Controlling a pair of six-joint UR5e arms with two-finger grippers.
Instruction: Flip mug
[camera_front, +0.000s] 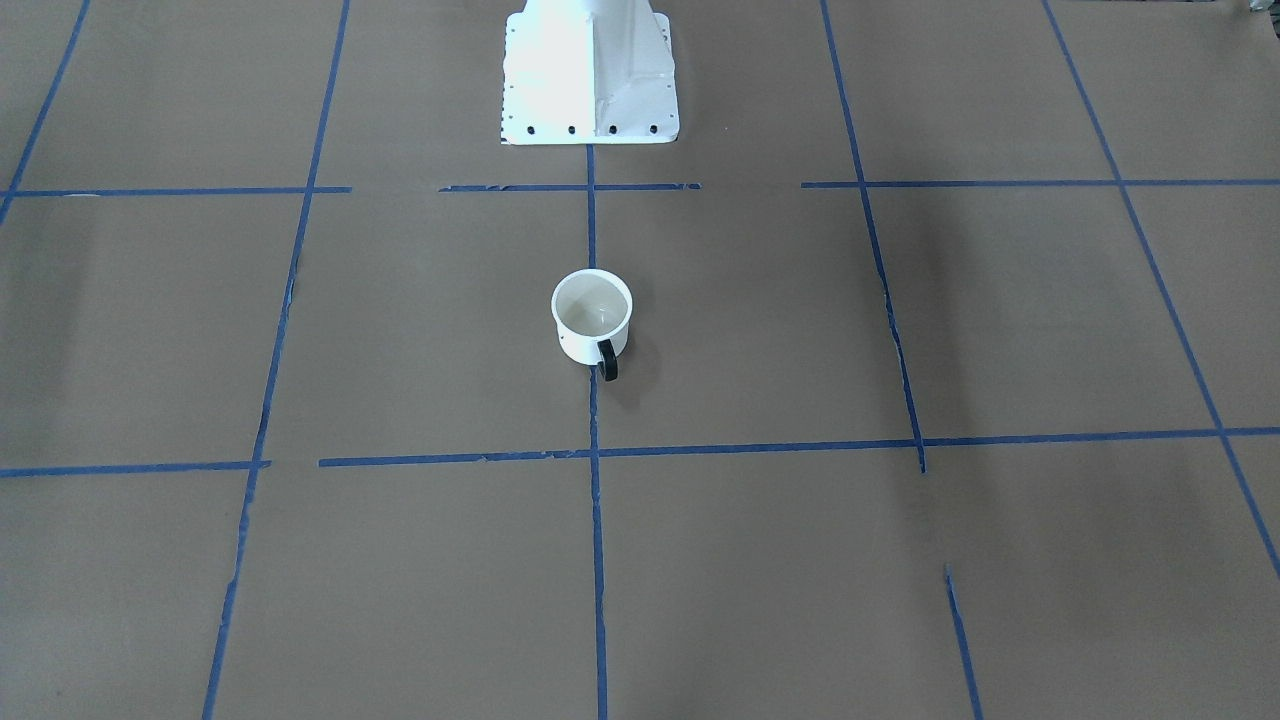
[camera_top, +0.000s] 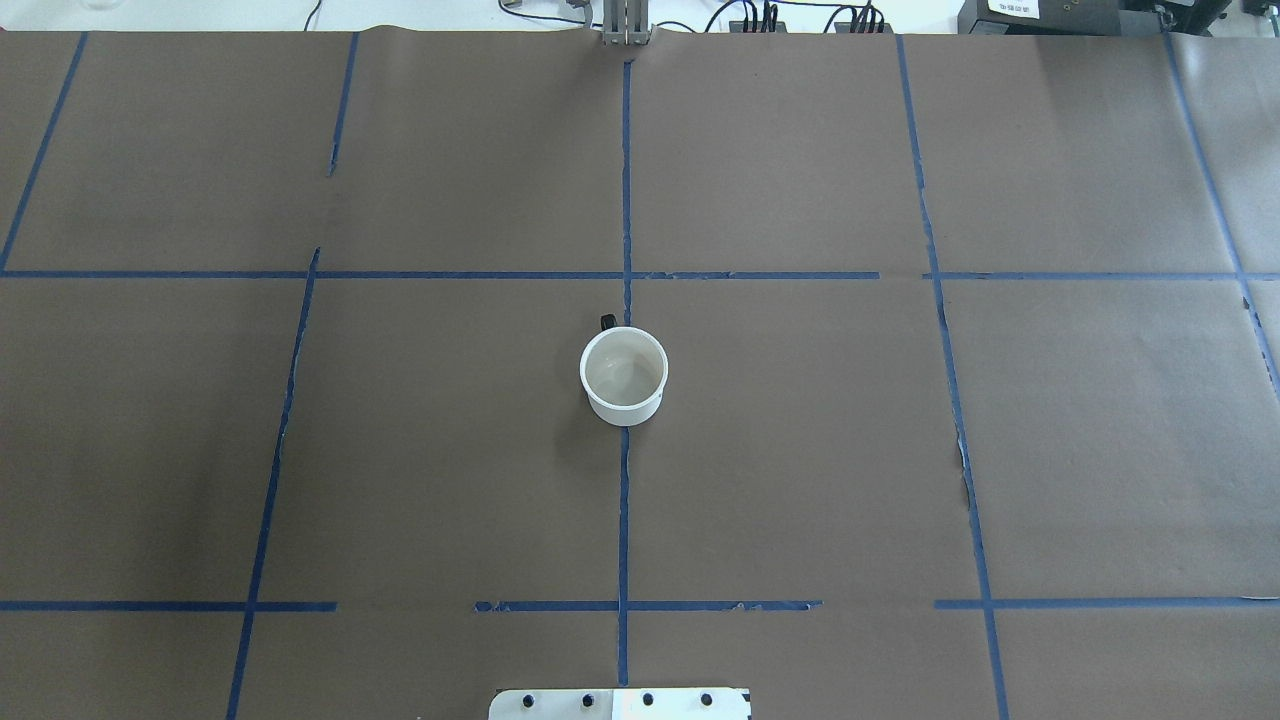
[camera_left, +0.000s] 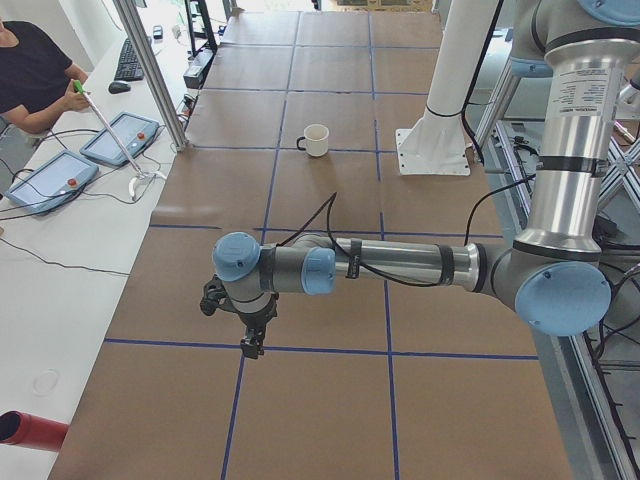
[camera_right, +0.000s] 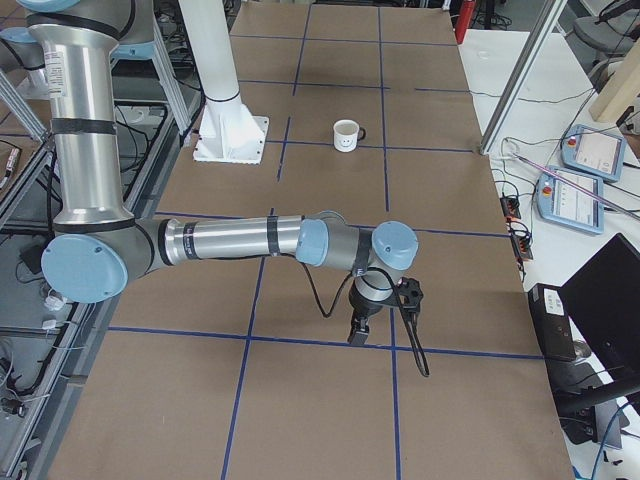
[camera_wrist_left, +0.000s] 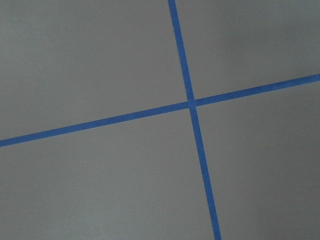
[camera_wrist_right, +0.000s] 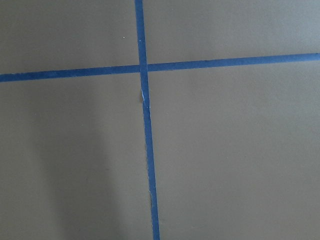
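Observation:
The small white mug (camera_front: 592, 315) stands upright, mouth up, at the middle of the brown table, on the centre tape line. Its black handle (camera_front: 608, 362) points away from the robot. It also shows in the overhead view (camera_top: 623, 375), the left side view (camera_left: 316, 140) and the right side view (camera_right: 346, 135), where its smiley face shows. My left gripper (camera_left: 252, 345) hangs above the table far from the mug, seen only from the side. My right gripper (camera_right: 358, 335) hangs likewise at the other end. I cannot tell if either is open or shut. Both wrist views show only table and tape.
The white robot pedestal (camera_front: 590, 70) stands at the table's robot side, a little behind the mug. Blue tape lines (camera_top: 623, 520) grid the brown paper. An operator (camera_left: 30, 70) sits at a side desk with control pendants (camera_left: 120, 138). A metal post (camera_left: 155, 75) stands at the table's far edge.

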